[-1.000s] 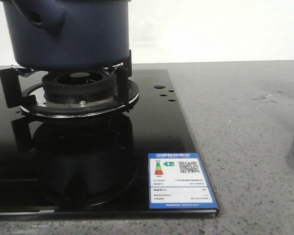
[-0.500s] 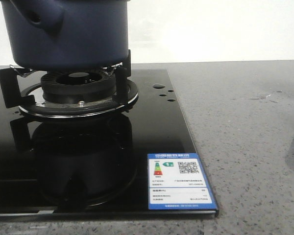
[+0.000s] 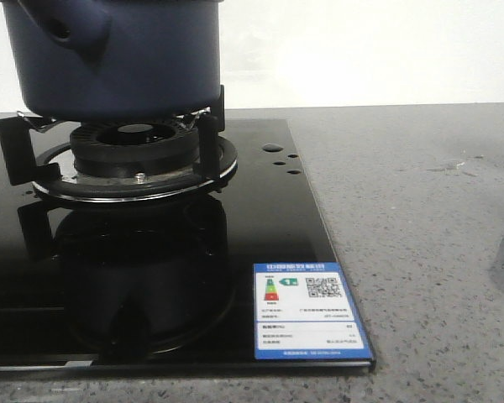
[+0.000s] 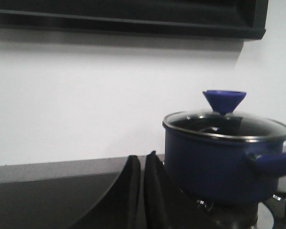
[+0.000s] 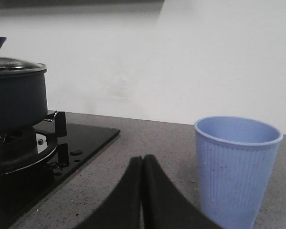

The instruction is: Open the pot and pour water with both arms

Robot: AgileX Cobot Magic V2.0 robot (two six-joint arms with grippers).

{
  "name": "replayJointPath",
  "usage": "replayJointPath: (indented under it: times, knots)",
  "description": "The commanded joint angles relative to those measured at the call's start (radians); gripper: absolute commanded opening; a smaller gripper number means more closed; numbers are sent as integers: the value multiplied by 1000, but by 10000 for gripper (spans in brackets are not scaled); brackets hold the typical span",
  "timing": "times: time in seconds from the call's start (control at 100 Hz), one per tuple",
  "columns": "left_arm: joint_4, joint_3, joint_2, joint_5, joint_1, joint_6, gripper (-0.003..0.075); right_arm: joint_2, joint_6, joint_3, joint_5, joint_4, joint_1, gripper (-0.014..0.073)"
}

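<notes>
Front view, pot on burner, black glass hob, grey countertop

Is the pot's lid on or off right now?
On. The glass lid with its blue knob sits on the pot.

The pot sits on the burner at the cooktop's rear. The lid rests on the pot. The cup stands on the countertop, right of the cooktop.
</notes>
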Motion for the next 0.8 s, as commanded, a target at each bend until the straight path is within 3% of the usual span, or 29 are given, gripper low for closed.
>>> replayJointPath:
  times: [0.0,0.14,0.31,0.79]
  knots:
    - [18,-15,10,17,36,-6,-16,9,-12,-25,-60,12,-5,-61]
    - [18,81,-41,36,106,-11,-16,9,-12,-25,-60,12,-5,-61]
    - [13,195,-56,-33,113,-37,-16,9,-12,-25,-60,12,-5,-61]
    - [-21,191,-56,-15,113,-31,-16,9,-12,-25,-60,12,-5,-61]
